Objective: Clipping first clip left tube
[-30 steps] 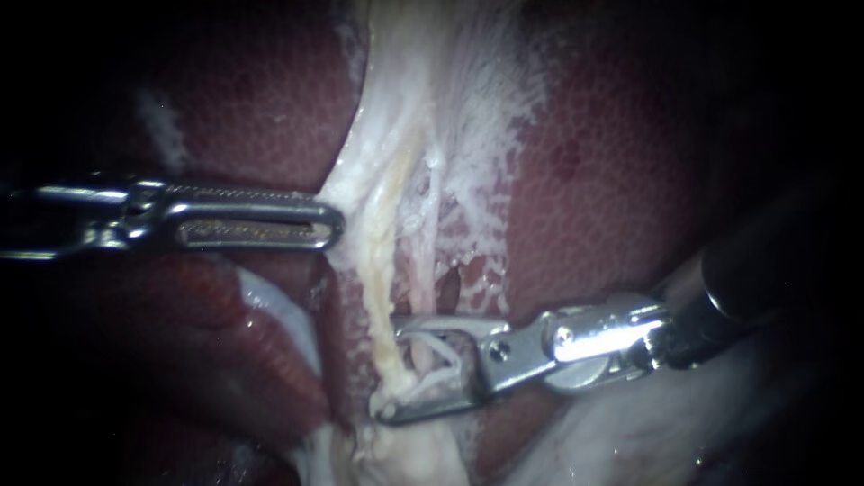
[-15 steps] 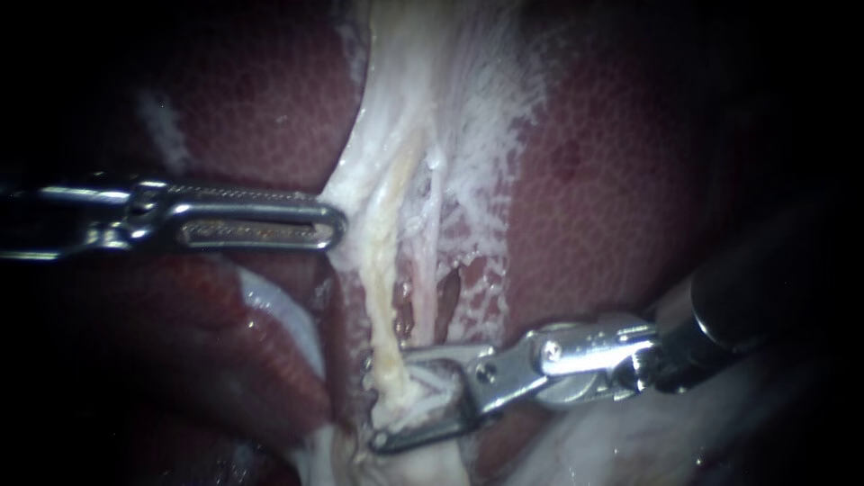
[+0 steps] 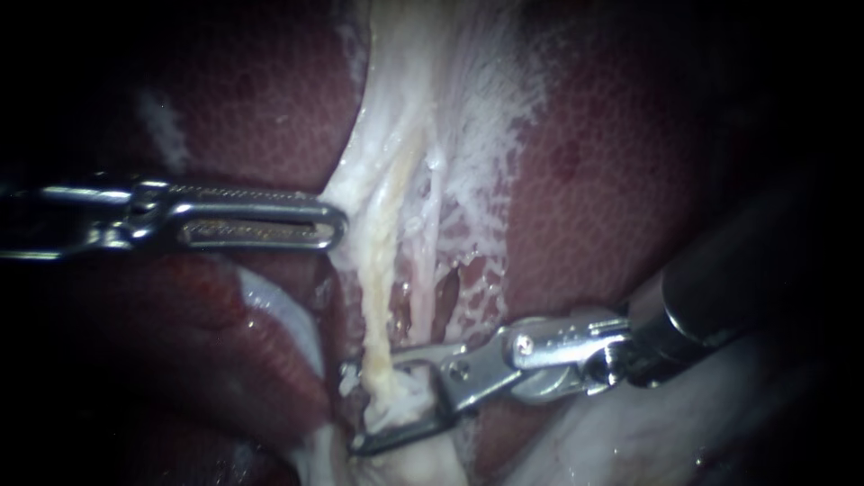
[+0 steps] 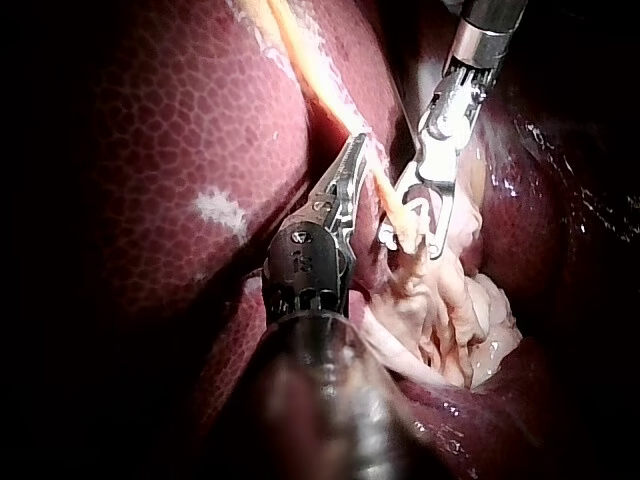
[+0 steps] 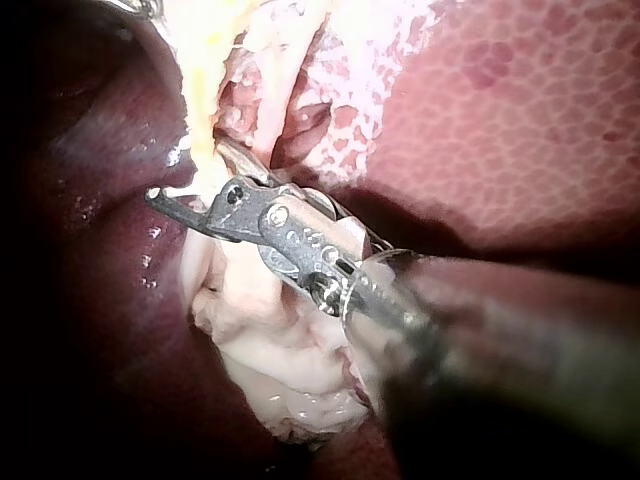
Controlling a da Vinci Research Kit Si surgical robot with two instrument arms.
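Observation:
The left tube is a yellowish strand that runs down the white tissue, with a thinner pale tube just right of it. My right instrument comes in from the lower right. Its jaws stand open around the lower end of the left tube, one on each side. The left wrist view shows the same open jaws across the yellow tube. My left instrument lies level from the left, its slotted jaws shut on the edge of the white tissue.
Dark red liver lies on both sides of the white band. A pale lump of tissue sits under the right instrument's jaws, also seen as a pale lump in the right wrist view. A glistening red fold lies below the left instrument.
My right instrument has slid left and slightly down, so its open jaws now reach past the left tube. The left instrument has held still.

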